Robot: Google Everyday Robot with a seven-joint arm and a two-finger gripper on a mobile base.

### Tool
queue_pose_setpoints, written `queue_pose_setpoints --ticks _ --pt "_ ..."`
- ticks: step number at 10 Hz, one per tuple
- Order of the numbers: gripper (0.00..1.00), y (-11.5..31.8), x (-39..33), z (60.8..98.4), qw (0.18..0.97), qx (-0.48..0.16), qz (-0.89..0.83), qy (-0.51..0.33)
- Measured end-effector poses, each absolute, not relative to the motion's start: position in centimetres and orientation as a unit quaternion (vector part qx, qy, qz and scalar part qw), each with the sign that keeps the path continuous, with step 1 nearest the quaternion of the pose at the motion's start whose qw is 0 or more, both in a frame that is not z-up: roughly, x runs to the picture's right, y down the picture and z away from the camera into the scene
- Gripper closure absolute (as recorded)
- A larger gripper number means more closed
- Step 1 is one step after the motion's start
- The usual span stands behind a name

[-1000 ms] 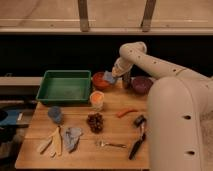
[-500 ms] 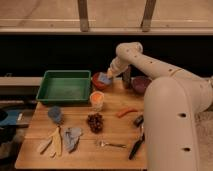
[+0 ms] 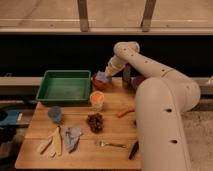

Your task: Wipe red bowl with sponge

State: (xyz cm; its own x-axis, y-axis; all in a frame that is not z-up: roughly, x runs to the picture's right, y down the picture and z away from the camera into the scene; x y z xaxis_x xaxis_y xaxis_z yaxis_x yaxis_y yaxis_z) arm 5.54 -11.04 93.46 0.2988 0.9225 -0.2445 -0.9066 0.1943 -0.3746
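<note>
hand (image 3: 105, 74) shut on sponge (image 3: 102, 77), pressed into red bowl (image 3: 98, 83)

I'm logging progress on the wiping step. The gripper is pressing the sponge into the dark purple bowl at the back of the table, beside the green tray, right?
Not quite. In the camera view the gripper holds the sponge over the red bowl, not the dark purple bowl, which sits further right behind the arm. The rest stands: it is at the back of the table, beside the green tray.
</note>
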Motion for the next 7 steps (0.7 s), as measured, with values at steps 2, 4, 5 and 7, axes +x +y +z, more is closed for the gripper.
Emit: queue_pose_setpoints --ticks 2,4,5,7 --pt "1.0 -12.3 6.1 94.6 0.771 -0.22 0.598 -0.014" --pt "1.0 -12.8 6.7 95.1 0.767 -0.211 0.605 -0.007" --pt "1.0 -12.8 7.5 95.1 0.765 -0.205 0.61 -0.002" --pt "1.0 -12.4 9.4 94.3 0.76 -0.195 0.62 0.005"
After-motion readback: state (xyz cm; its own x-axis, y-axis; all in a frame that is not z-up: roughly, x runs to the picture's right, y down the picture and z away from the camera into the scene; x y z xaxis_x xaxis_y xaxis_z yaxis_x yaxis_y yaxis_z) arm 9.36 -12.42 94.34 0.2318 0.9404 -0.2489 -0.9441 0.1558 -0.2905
